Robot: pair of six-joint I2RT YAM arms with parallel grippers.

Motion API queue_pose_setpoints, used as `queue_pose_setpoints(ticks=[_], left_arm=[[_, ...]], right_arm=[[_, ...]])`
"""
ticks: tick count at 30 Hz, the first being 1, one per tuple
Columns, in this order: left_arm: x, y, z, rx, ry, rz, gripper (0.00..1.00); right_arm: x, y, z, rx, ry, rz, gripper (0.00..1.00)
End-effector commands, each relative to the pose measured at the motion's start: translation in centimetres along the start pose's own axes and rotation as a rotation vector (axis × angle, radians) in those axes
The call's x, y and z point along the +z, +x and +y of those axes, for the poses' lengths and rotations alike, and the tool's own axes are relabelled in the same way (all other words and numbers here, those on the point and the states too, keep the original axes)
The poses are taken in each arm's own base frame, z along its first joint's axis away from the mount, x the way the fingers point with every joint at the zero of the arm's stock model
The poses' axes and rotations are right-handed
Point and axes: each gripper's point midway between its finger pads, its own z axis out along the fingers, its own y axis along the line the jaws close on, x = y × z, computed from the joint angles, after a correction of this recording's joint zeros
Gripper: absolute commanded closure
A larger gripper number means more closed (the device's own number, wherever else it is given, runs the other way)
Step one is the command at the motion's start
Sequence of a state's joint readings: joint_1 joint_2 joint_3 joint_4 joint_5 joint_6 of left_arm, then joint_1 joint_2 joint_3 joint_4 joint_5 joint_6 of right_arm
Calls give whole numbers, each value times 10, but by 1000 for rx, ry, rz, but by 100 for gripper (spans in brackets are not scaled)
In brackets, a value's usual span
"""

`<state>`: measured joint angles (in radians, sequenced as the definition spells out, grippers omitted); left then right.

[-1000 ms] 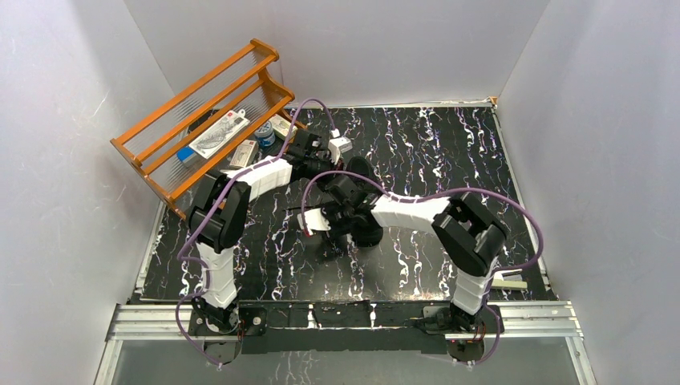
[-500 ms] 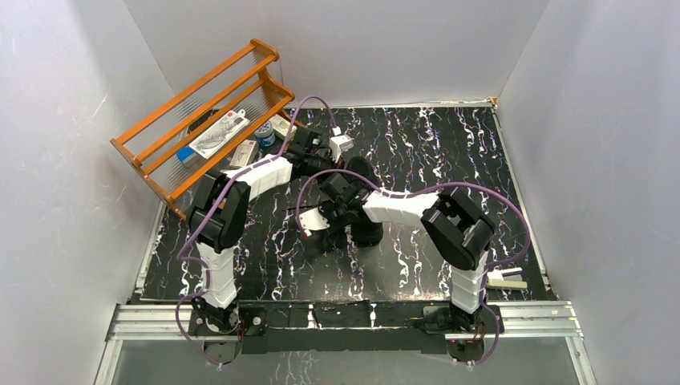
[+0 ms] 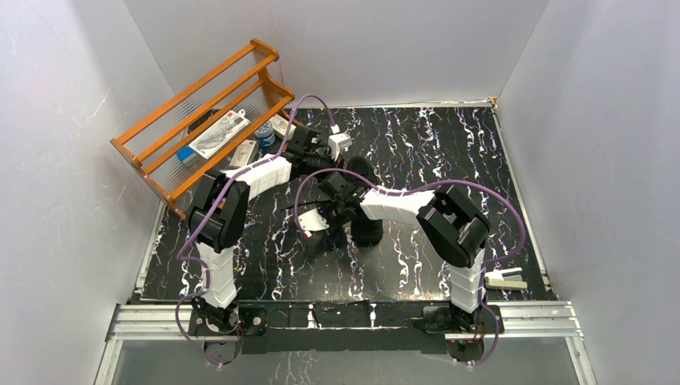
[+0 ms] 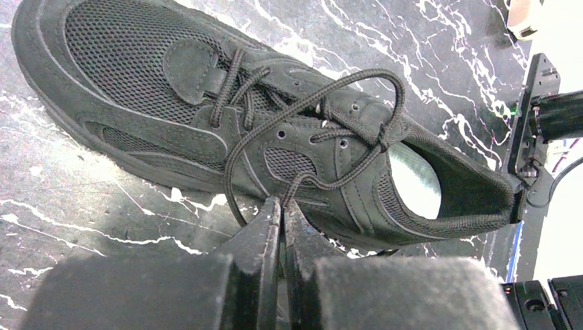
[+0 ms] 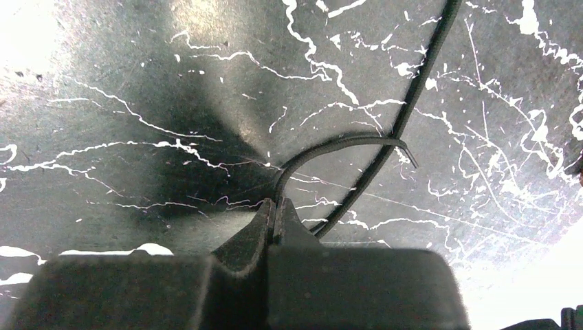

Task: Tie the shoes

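Two grippers clench laces of black sneaker (image 4: 137, 75), mid-table
The left gripper (image 4: 282, 206) pinches a lace loop (image 4: 227, 168) at lower centre; the right gripper (image 5: 276, 204) nips a lace end (image 5: 357, 139) above the marbled table (image 5: 137, 103).

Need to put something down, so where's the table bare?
Bare: the far right of the table, between the shoe and the right wall, and the near strip between the arm bases. Crowded: the centre around the shoe, and the far left corner by the wooden rack.
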<state>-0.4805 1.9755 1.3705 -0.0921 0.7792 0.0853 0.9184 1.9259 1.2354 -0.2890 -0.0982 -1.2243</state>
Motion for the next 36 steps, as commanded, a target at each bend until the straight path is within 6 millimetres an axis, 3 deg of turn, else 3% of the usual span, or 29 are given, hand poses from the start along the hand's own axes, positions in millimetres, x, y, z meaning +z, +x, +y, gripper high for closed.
queue_pose_setpoints(ticks=[1,7,17,21,25,27,28,30,34,36], left_arm=[[-3,-15,-5,19,29,-38,100],[-5,-16,-6,2,20,-46,100],[-7,-20,-16,-78,33,-81,100],[-8,-25,-22,-133,60,-107,100],[-9,-26,-27,-195,69,-127,100],[-11,-27,-28,-244,56,-155,100],[-12,-29,-29,-252,48,-168,100],[-17,-34,-31,-263,36,-205,100],[-21,-40,-33,-290,25,-252,100],[-20,-39,-31,-293,8,-255,100]], right_arm=[[2,-13,20,17,-92,-70,100],[-31,-45,11,115,-70,-171,100],[-116,-106,9,378,14,-440,100],[-132,-103,23,570,45,-463,100],[-165,-100,0,882,189,-509,100],[-193,-86,-16,1183,237,-514,100],[-201,-80,-23,1249,251,-507,100],[-210,-69,-19,1418,224,-454,100],[-222,-24,-7,1788,306,-244,100],[-231,-13,-8,1925,321,-270,100]])
